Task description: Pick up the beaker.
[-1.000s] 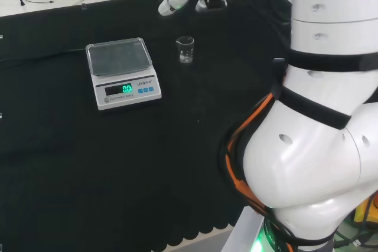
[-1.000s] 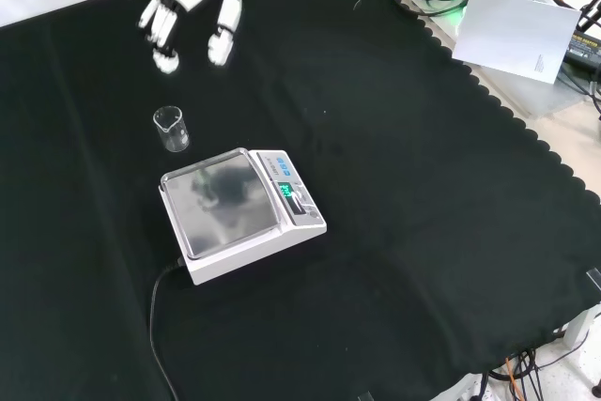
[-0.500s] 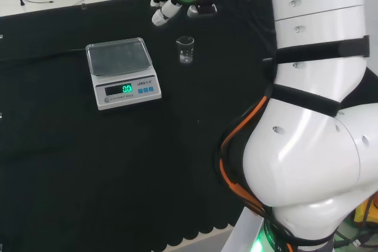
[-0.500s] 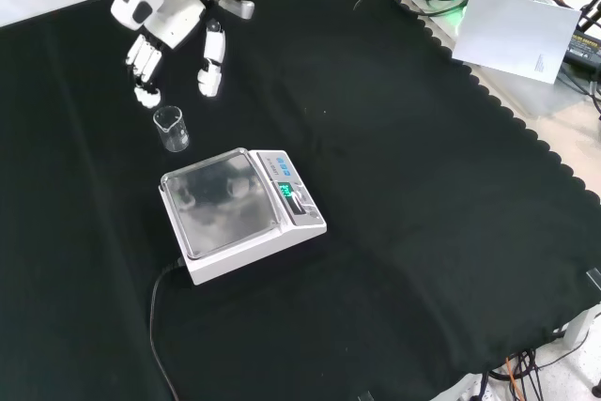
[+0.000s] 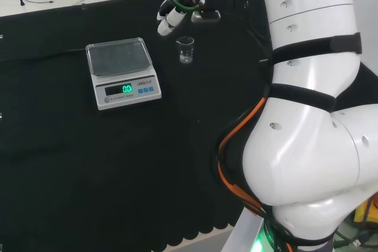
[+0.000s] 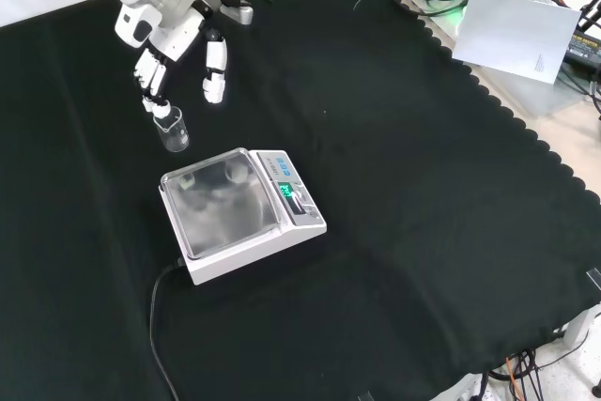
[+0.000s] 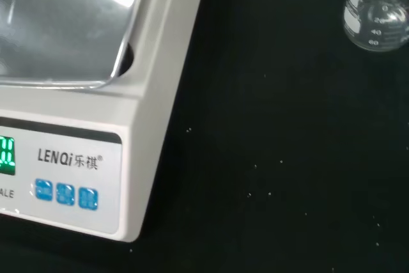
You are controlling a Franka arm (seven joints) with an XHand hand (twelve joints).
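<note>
robot hand [image 6: 174, 30] above black cloth [image 6: 404, 185], beaker [image 6: 173, 129], scale [image 6: 239, 213]

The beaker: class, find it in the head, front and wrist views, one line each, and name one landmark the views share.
Head view: the beaker stands on the cloth right of the scale, below the hand.
Front view: the beaker is at upper left, above the scale, under the hand's fingertips.
Wrist view: the beaker is at the upper right corner.
Shared landmark: the scale.
</note>
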